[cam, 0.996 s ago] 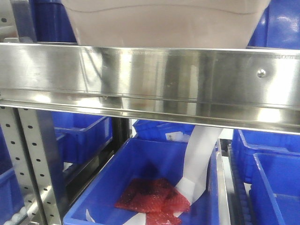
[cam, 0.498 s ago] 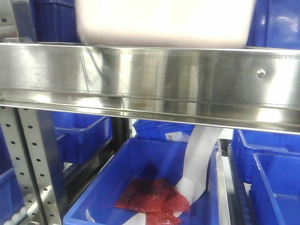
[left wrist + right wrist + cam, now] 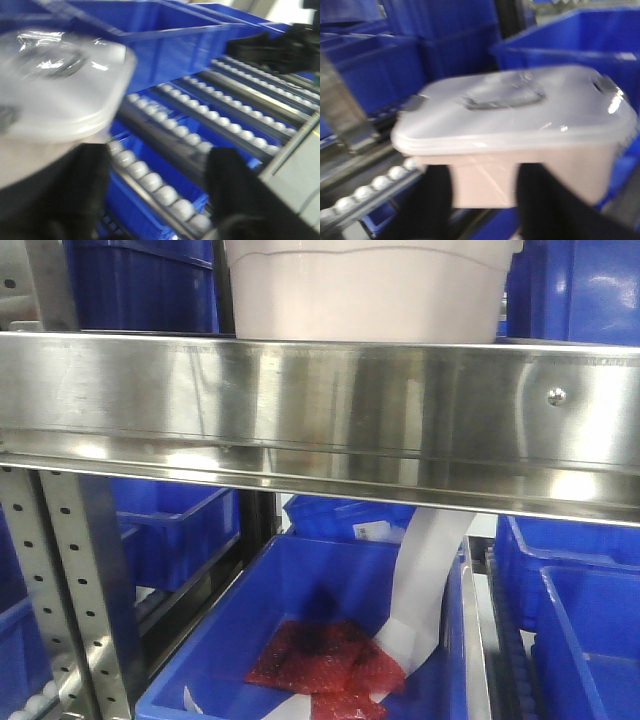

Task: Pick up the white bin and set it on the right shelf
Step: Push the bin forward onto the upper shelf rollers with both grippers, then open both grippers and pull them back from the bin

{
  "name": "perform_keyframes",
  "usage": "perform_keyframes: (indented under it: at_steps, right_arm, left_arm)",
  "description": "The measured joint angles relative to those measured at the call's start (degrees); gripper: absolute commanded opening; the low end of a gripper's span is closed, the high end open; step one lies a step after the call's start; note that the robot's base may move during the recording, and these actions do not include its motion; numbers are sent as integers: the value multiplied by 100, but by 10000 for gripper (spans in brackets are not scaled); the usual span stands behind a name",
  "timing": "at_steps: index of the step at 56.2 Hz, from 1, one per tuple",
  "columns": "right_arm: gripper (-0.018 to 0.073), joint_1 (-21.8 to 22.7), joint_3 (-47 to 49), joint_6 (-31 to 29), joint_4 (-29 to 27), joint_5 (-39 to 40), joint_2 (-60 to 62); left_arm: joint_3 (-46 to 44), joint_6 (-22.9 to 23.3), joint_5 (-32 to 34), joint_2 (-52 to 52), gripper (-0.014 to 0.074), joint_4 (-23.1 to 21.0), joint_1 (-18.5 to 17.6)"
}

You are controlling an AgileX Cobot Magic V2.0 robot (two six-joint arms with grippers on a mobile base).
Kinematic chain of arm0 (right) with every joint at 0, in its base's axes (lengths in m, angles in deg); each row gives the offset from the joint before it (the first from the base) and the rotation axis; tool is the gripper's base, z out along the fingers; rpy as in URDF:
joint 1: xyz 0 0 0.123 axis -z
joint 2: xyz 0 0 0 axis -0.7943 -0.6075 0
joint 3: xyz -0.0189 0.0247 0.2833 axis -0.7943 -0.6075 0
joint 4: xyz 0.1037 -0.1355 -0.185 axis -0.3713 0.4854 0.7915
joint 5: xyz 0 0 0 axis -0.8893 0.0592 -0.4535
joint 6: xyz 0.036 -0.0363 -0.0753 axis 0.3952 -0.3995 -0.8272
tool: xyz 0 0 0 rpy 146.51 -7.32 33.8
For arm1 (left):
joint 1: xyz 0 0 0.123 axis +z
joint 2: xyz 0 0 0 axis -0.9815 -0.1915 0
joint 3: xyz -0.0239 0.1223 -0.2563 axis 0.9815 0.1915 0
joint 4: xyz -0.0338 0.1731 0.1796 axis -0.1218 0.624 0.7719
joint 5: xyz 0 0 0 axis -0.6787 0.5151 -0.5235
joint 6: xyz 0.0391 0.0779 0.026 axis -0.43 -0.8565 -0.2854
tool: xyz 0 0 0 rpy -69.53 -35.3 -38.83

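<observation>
- Compared with half a second back, the big pale pinkish-white plastic bin (image 3: 365, 290) reads sharper and narrower in the front view — its curved ridge shows again near the top, and its left side sits further right, leaving more blue visible there.
- It's above and behind the shiny stainless-steel shelf rail (image 3: 320, 410), near the middle of the rail's upper edge; can't tell if it rests on anything.
- Right wrist view: the glossy white lid with grey handle (image 3: 502, 97) is up, bin level, and the right gripper's (image 3: 482, 200) dark fingers (image 3: 435, 200) sit against the near wall — spread apart, not clenched on it.
- Left gripper (image 3: 155, 195): spread apart, only rollers (image 3: 165, 192) showing in the gap, bin corner just beside the left finger.
- Around — blue plastic crates (image 3: 300, 640), one below holding red bubble-wrap bags (image 3: 325, 660) and a white paper strip (image 3: 425, 585); perforated metal upright (image 3: 60, 590) at lower left.
</observation>
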Motion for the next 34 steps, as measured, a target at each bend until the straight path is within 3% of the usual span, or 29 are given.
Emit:
perform_keyframes:
  at_steps: [5, 8, 13, 19, 28, 34]
  right_arm:
    - [62, 0, 13, 82, 0, -174, 241]
    - [78, 0, 13, 179, 28, -273, 387]
    - [78, 0, 13, 439, 258, -359, 640]
    - [78, 0, 13, 982, 1108, -394, 979]
    - [78, 0, -275, 2233, 2958, -396, 1628]
    - [78, 0, -745, 3070, 3936, -316, 2196]
  left_arm:
    - [-12, -11, -182, 221, -51, 80, 0]
    - [-12, -11, -293, 327, -139, 259, 0]
    - [-12, 169, -375, 419, -121, 695, 0]
    - [-12, 1064, -307, 495, -121, 1498, 0]
    - [-12, 2681, -164, 722, -121, 3181, 0]
    - [-12, 3777, -164, 951, -121, 4692, -171]
